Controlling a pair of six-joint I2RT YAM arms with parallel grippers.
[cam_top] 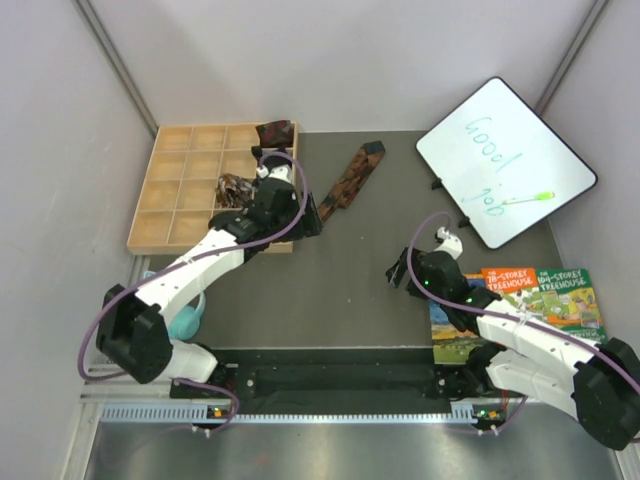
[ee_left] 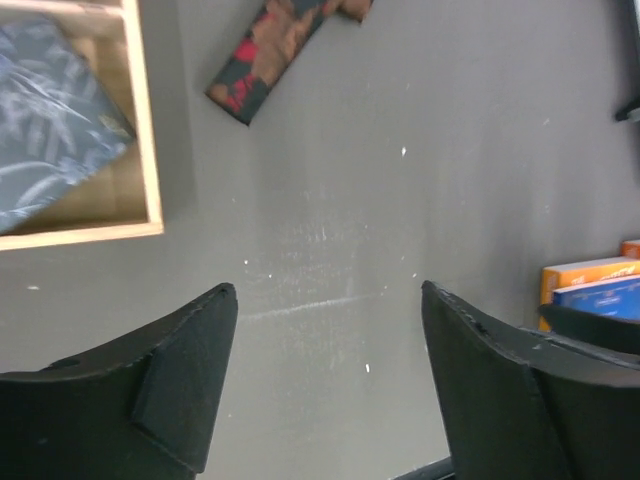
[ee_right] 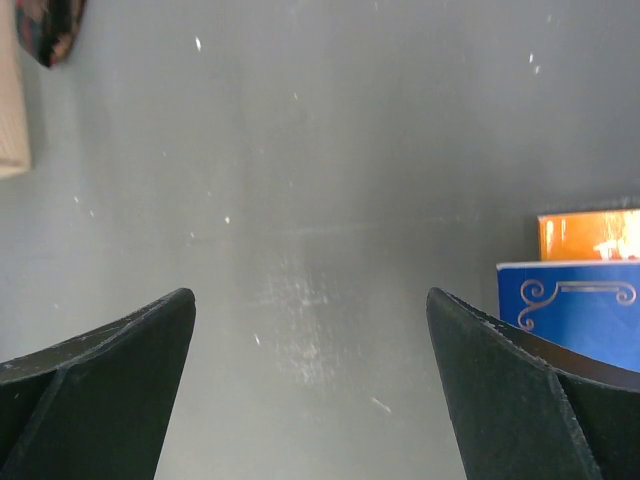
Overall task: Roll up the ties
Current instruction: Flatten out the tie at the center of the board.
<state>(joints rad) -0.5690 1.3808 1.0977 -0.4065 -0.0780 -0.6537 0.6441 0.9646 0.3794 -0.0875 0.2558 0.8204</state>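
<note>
A long dark tie with rust-orange print (cam_top: 352,178) lies flat and unrolled on the dark mat, running diagonally. Its near end shows in the left wrist view (ee_left: 270,50) and the right wrist view (ee_right: 45,30). A wooden grid tray (cam_top: 165,200) holds a dark red rolled tie (cam_top: 275,132) and a multicolour one (cam_top: 235,187). A grey-blue tie (ee_left: 50,110) lies in a compartment. My left gripper (cam_top: 308,216) (ee_left: 328,290) is open and empty over bare mat, just short of the long tie's near end. My right gripper (cam_top: 400,270) (ee_right: 310,295) is open and empty over the mat.
A whiteboard (cam_top: 505,160) with a green marker (cam_top: 530,198) leans at the back right. Books (cam_top: 530,295) lie at the right, and they show in both wrist views (ee_left: 590,285) (ee_right: 580,290). Teal headphones (cam_top: 188,320) lie under the left arm.
</note>
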